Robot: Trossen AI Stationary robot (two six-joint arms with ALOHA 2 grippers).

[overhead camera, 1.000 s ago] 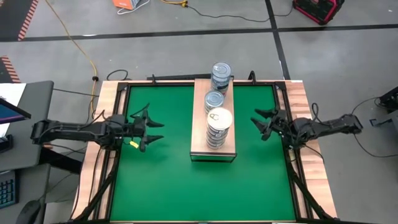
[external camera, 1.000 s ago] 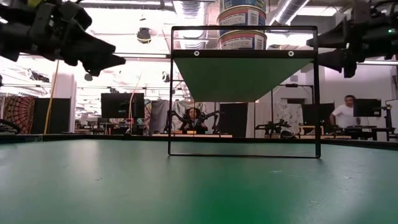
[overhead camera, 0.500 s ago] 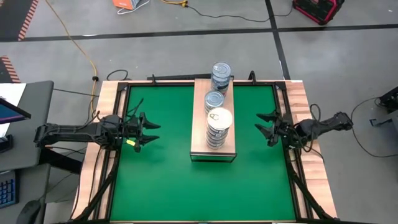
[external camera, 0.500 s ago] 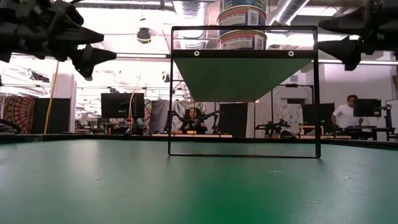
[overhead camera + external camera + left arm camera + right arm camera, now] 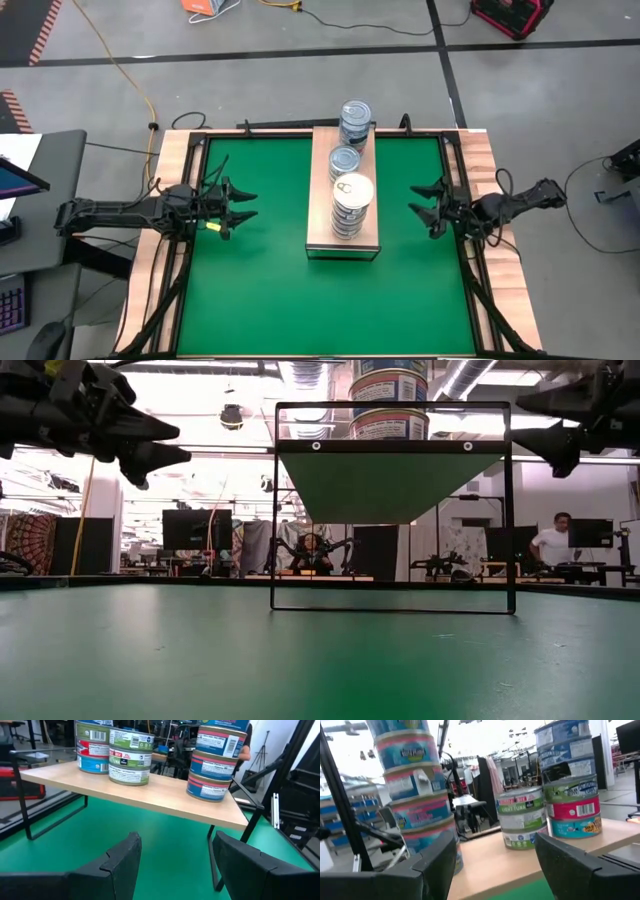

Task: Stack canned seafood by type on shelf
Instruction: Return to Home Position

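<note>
My left gripper (image 5: 246, 205) hangs over the left side of the green mat (image 5: 260, 280), fingers spread wide with nothing between them. My right gripper (image 5: 414, 200) hangs over the mat's right side, just as wide and just as empty. Both are well apart from the shelf (image 5: 319, 205), which stands lengthwise in the middle of the mat, toward its far edge. The canned seafood (image 5: 129, 762) sits on the plank in three stacks in a row: a tall white-topped stack (image 5: 352, 192) at the end facing the low camera, a short stack (image 5: 345, 159) in the middle, and a blue-silver-topped stack (image 5: 356, 112) at the far end. From my left wrist, the tall stack's tins show pink and blue bands, with print too small for me to read. The short stack's labels are green and white, and there I can make out "TUNA", from my right wrist too. From that wrist, the far stack shows blue, green, red and teal labels, and I can't read their wording.
</note>
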